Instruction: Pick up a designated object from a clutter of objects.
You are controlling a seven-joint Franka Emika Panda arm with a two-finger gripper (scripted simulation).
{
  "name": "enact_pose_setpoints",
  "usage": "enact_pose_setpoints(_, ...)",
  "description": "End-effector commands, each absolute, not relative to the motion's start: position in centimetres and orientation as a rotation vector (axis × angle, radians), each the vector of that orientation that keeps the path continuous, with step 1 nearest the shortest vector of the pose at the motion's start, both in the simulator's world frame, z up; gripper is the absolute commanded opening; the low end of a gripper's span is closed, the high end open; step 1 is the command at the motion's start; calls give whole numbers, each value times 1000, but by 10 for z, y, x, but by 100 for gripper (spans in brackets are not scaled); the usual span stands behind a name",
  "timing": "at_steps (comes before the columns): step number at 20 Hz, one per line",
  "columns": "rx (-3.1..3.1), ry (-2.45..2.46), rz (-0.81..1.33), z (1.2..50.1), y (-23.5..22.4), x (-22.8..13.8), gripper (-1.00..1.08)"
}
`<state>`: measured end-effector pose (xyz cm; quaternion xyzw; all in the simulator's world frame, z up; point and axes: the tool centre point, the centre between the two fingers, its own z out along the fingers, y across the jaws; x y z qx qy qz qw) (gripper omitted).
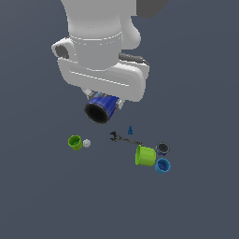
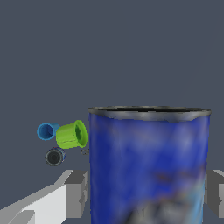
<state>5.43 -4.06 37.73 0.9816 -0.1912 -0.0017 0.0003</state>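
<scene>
1. End effector clamped on blue can; can lifted clear of bench, hanging under white arm, tilted, black end facing ext. cam.
2. Wrist view: blue can fills lower right of frame betw. two grey fingers, one each side, both pressed on can wall; dark rim on top, pale blurred patch low on label.
3. Rest of clutter down on bench, well below/apart from can.
4. Small lime-green cup toward ext. view's left, opening up; white ball just beside it on ext. view's right.
5. Black wrench near middle, lying flat; tiny blue cone upright, just behind wrench.
6. Big lime-green cup on its side toward ext. view's right, near wrench's end; contact w/ wrench not clear.
7. Dark cup and light-blue cup both right beside big green cup on ext. view's right, dark one farther from cam, light-blue nearer; all three tightly grouped, looks like touching.
8. Wrist view shows same trio past can: big lime-green cup on side, light-blue cup and dark cup beside it.
</scene>
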Motion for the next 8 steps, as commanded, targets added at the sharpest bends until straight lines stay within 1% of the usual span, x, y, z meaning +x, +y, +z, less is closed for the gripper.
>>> enact_pose_setpoints(1, 3084, -599, 0, 387, -44, 58, -100)
enact_pose_setpoints(8, 3084, -599, 0, 394, -47, 61, -100)
